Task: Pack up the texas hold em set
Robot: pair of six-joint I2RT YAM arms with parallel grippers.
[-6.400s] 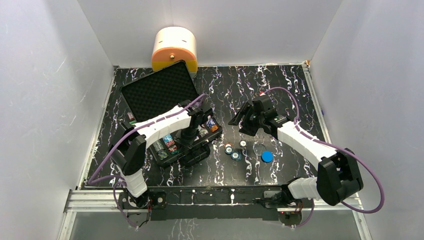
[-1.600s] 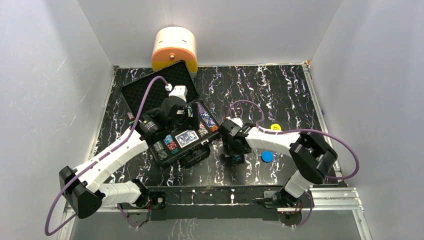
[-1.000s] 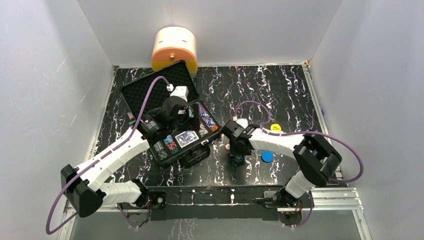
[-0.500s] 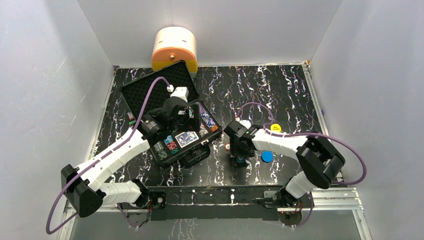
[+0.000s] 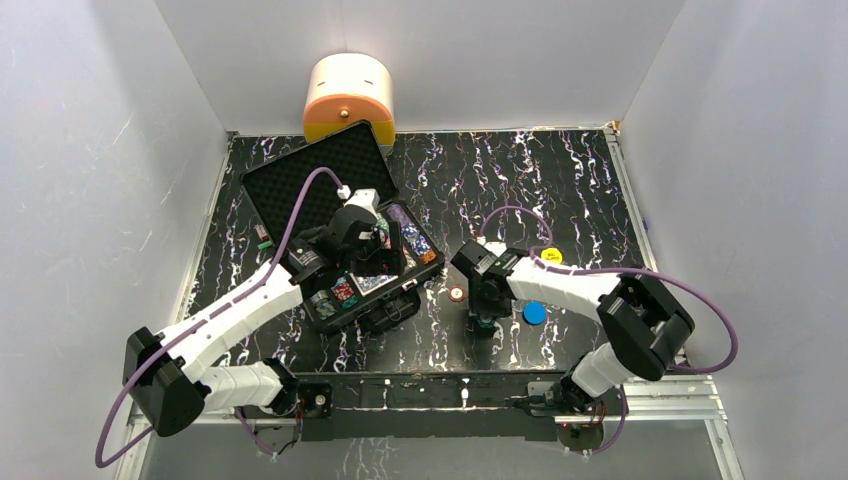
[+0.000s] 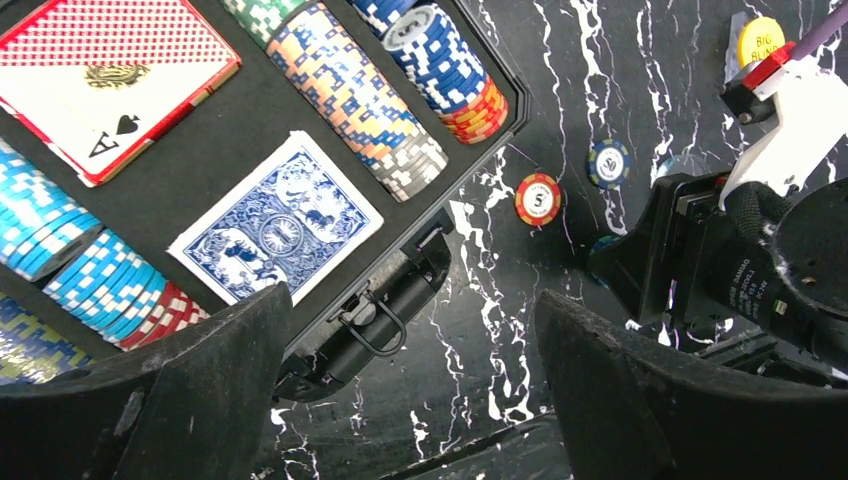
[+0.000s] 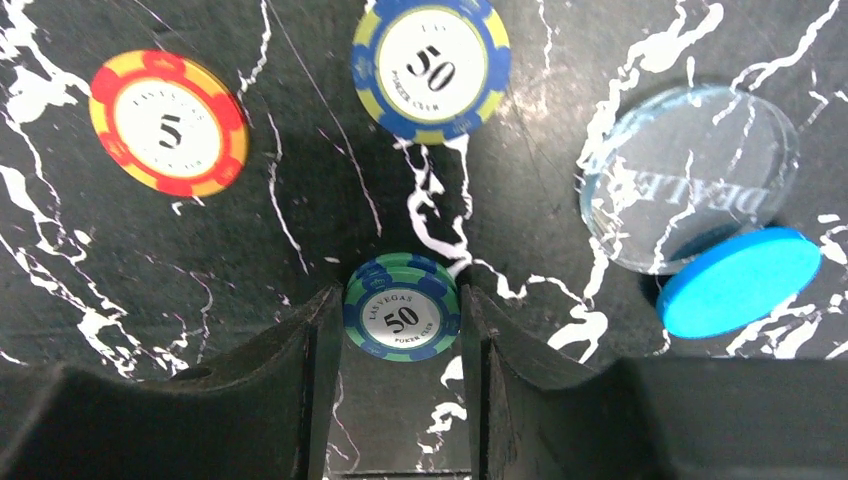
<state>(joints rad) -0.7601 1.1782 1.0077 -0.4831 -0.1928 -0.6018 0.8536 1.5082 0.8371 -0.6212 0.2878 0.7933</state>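
Observation:
The black case (image 5: 318,180) lies open at the left, foam lid up, with rows of chips (image 6: 360,95), a blue deck (image 6: 275,232) and a red deck (image 6: 115,80) in its tray. My left gripper (image 5: 372,262) hovers over the tray, behind its front edge and handle, open wide (image 6: 410,330) and holding nothing. To the right of the case my right gripper (image 5: 484,320) is down on the table, shut on a green 50 chip (image 7: 401,318) whose edges touch both fingers. A red 5 chip (image 7: 168,122) and a blue-and-yellow 50 chip (image 7: 431,67) lie loose just beyond it.
A clear dealer disc (image 7: 690,170) and a blue disc (image 5: 535,313) lie right of the right gripper. A yellow disc (image 5: 551,256) sits further back. A cream-and-orange container (image 5: 349,95) stands against the back wall behind the lid. White walls enclose the table.
My right gripper edged right and nearer, came down, then closed on the green chip. My left gripper slid toward the case's front edge and now covers part of the blue deck.

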